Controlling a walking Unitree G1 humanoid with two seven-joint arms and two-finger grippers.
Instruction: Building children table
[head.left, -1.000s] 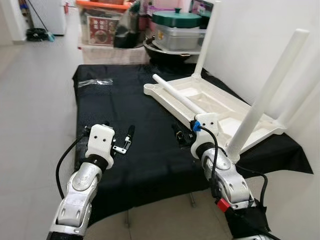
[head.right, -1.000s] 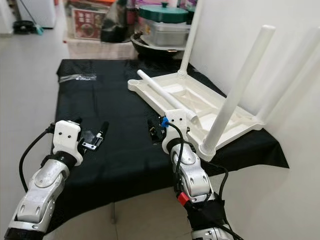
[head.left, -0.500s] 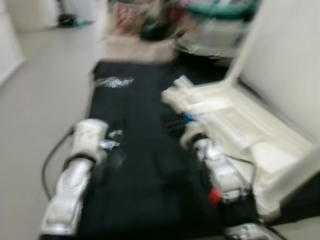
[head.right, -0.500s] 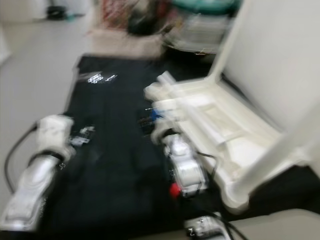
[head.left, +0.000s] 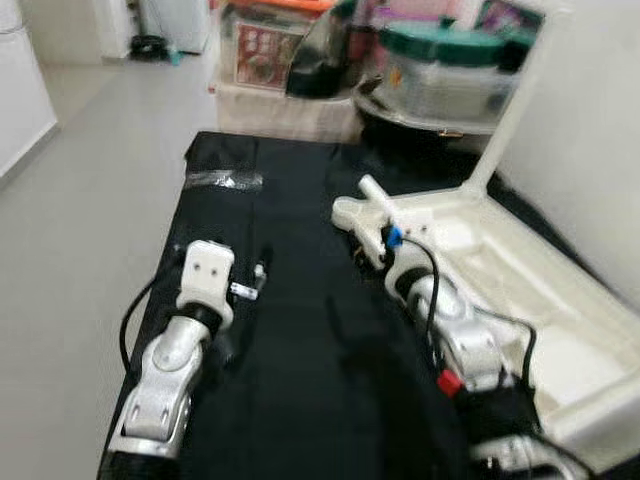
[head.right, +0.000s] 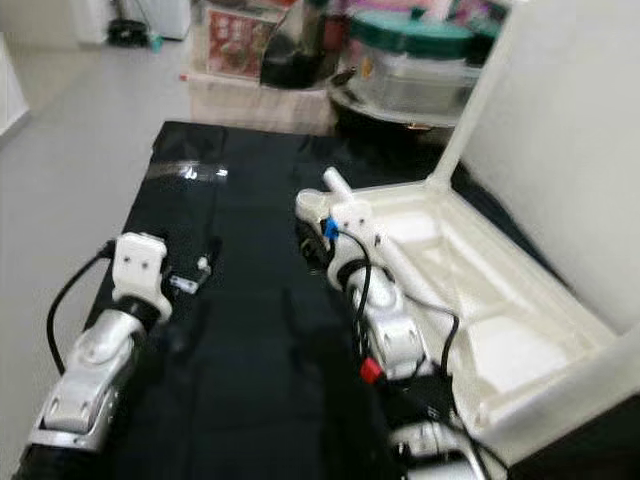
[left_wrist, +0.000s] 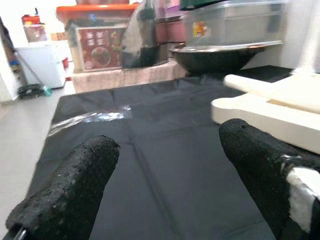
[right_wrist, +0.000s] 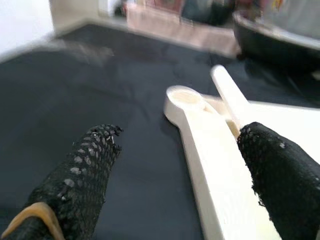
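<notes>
Setting: a black cloth (head.left: 290, 330) covers the work surface; storage boxes (head.left: 270, 50) and a lidded pot (head.left: 445, 60) crowd a cloth-covered stand behind it.
Table: the white children's table (head.left: 520, 290) lies upside down on the cloth's right side, one leg (head.left: 505, 115) standing upright at its far corner, a loose leg (right_wrist: 230, 95) lying along its left side.
Left gripper (left_wrist: 167, 165): fingers spread apart, holding nothing, low over bare cloth.
Right gripper (right_wrist: 175, 165): fingers spread, empty, just beside the table's rounded far left corner (right_wrist: 182, 100).
Extras: a clear plastic bag (head.left: 225, 180) near the cloth's far left edge.
</notes>
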